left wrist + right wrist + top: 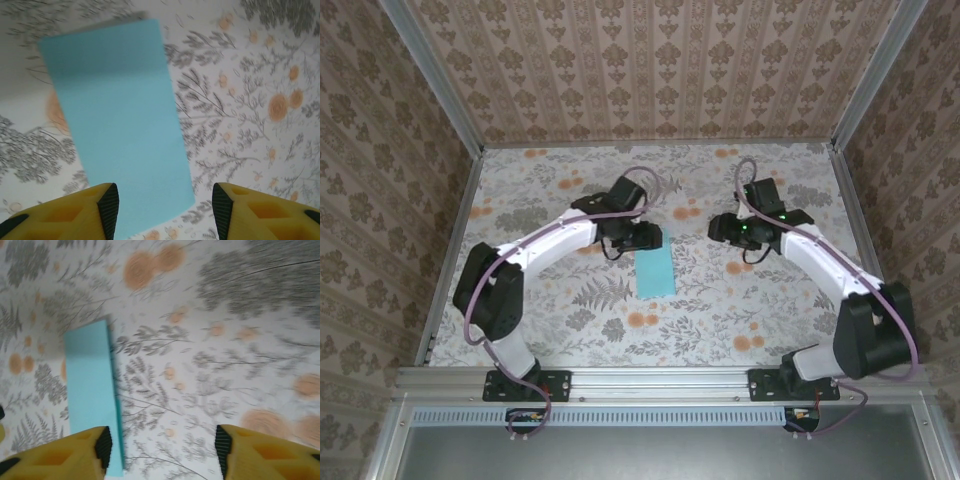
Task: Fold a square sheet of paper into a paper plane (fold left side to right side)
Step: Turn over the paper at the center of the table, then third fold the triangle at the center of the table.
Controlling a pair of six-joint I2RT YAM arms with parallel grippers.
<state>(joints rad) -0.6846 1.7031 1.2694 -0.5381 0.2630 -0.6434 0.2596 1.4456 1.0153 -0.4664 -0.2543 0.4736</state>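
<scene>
The cyan-blue sheet of paper [655, 272] lies flat on the floral table as a narrow rectangle about half as wide as it is long, not a pointed paper plane. My left gripper [647, 238] hovers over its far end, open. In the left wrist view the sheet of paper [120, 125] stretches away below the left gripper [165, 210], and nothing sits between the yellow fingers [95, 212]. My right gripper [718, 229] is to the right of the paper, open and empty. The right wrist view has the paper [92, 390] left of the right gripper [162, 450], beside its left finger.
The floral tabletop [740, 310] is walled by patterned panels on the left, back and right. An aluminium rail [650, 380] runs along the near edge by both arm bases. Bare table lies in front of the paper and behind both grippers.
</scene>
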